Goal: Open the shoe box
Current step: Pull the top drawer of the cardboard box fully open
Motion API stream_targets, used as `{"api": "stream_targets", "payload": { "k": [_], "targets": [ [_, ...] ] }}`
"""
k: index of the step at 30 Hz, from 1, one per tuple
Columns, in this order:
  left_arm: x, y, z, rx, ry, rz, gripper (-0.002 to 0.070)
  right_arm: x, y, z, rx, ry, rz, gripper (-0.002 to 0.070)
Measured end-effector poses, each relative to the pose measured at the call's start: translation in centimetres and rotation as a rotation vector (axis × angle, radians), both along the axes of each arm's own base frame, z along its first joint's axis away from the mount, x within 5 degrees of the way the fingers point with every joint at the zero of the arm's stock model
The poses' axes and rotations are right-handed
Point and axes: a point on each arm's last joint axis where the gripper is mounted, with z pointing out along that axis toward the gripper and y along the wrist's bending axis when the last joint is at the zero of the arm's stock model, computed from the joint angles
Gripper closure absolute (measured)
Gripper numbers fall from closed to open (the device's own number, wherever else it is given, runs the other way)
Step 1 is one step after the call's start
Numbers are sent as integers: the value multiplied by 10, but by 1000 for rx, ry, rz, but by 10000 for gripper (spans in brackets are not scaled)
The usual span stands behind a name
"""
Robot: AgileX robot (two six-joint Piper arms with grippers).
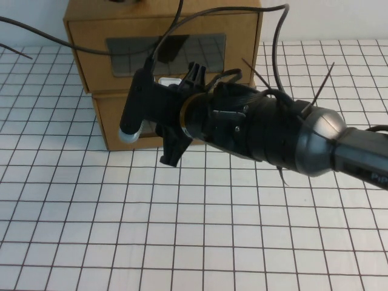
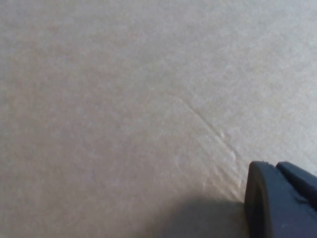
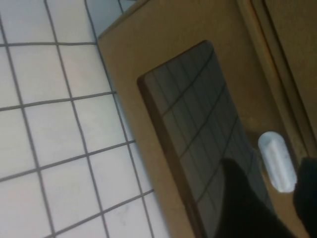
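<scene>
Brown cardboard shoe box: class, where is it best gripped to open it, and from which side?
Probably the white oval pull tab beside the dark window on the front of the brown cardboard shoe box, approached head-on: it seems the only raised part to pinch. The right gripper faces it, fingers open; the left gripper sits close to plain cardboard.

On the table (image 1: 182, 242), toward the back and left of centre, the upper box (image 1: 163, 24) sits on the lower box (image 1: 112, 121); the right gripper (image 3: 271, 183) lies before their fronts, at a handle (image 3: 277, 161), and the left gripper (image 2: 280, 203) close against cardboard (image 2: 124, 99)
</scene>
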Motion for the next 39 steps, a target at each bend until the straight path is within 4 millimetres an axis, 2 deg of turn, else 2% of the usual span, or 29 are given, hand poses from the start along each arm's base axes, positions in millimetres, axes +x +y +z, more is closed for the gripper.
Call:
{"api": "stream_targets", "payload": {
  "k": [5,19,29,39],
  "targets": [
    [0,1,0,9,-1,2,677,11,4,-3,-34,-45,5,437],
    [0,1,0,10,-2,4,677,20,1,5,-56,-165,-30,437],
    [0,1,0,14,-3,5,677,27,5,-11,-95,-187,4,436],
    [0,1,0,17,-4,5,677,35,-1,-10,-75,-196,-15,437]
  ]
}}
